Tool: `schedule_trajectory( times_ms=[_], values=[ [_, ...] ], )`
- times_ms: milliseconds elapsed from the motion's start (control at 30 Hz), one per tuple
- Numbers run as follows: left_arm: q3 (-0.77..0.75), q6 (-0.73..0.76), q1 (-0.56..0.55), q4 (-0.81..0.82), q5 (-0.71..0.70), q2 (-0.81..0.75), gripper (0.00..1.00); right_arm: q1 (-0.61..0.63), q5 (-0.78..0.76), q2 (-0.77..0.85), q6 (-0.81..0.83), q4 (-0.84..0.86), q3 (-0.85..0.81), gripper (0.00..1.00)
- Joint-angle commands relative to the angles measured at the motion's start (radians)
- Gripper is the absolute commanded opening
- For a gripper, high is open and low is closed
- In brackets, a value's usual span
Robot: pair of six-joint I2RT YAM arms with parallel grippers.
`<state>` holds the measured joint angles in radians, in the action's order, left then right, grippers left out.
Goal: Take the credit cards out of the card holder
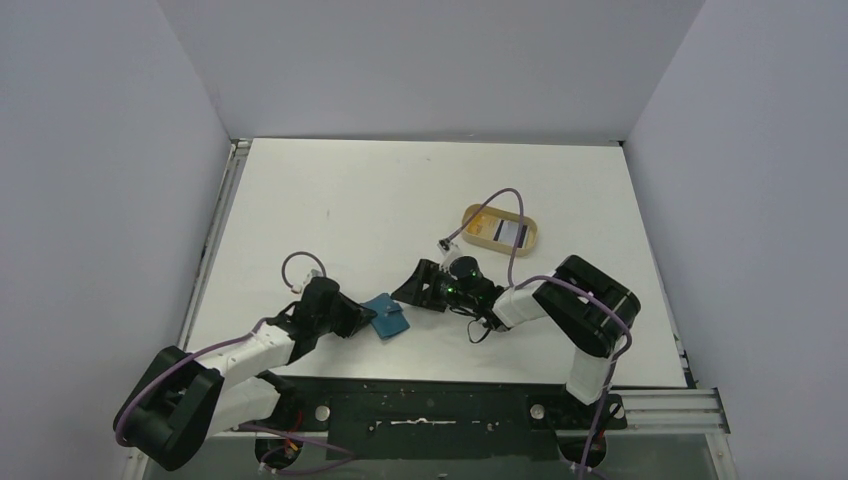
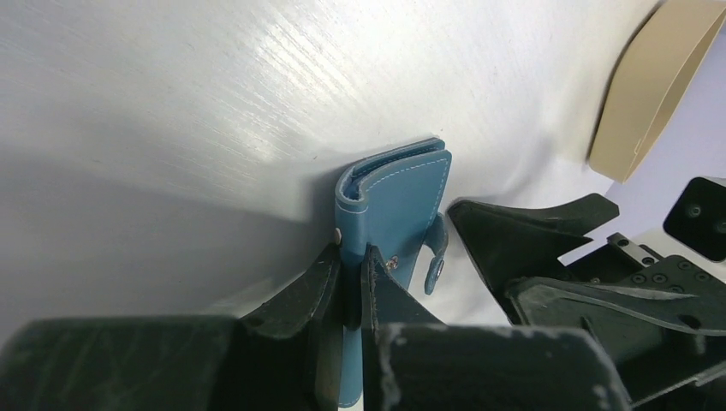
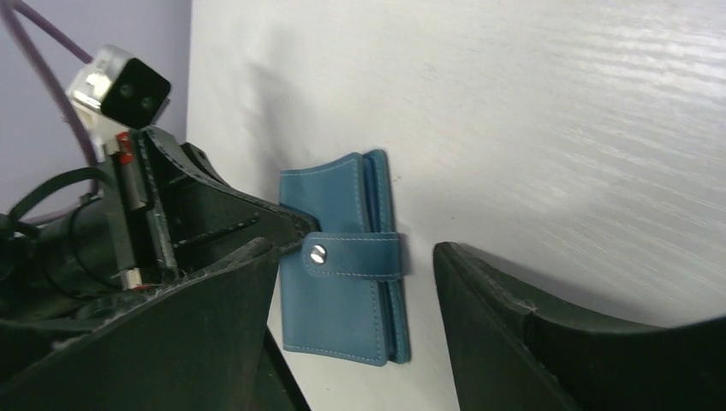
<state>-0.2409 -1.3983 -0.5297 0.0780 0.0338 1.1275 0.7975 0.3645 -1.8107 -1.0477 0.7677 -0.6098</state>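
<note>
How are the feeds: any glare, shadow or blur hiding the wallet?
Top external: even light, the card holder small but visible. Left wrist: streaky sheen on the table, deep shadow at left, holder sharp, the left tool pinching it slightly out of focus. Right wrist: holder crisp, the open right tool blurred in the foreground.

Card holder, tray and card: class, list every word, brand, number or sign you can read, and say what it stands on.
None can be read.
The card holder is plain teal with no print on it.
The card in the tray shows a yellow-orange panel and dark bands on white, any print too small to read.
</note>
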Motion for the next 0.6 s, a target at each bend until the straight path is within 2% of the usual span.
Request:
schedule_trajectory(
  times_ms=[0,333,567],
  values=[
    [-0.022,0.052,-0.001,-0.076,-0.069,0.015,0.0,0.008,-0.044,0.039,0.097,-0.135,-0.023,0.67],
    [-0.049,0.075,0.002,-0.133,-0.078,0.02,0.0,0.075,-0.14,0.094,0.223,-0.383,-0.1,0.58],
    [-0.067,0.091,0.004,-0.153,-0.081,0.013,0.0,0.107,-0.176,0.076,0.272,-0.487,-0.188,0.54]
  ],
)
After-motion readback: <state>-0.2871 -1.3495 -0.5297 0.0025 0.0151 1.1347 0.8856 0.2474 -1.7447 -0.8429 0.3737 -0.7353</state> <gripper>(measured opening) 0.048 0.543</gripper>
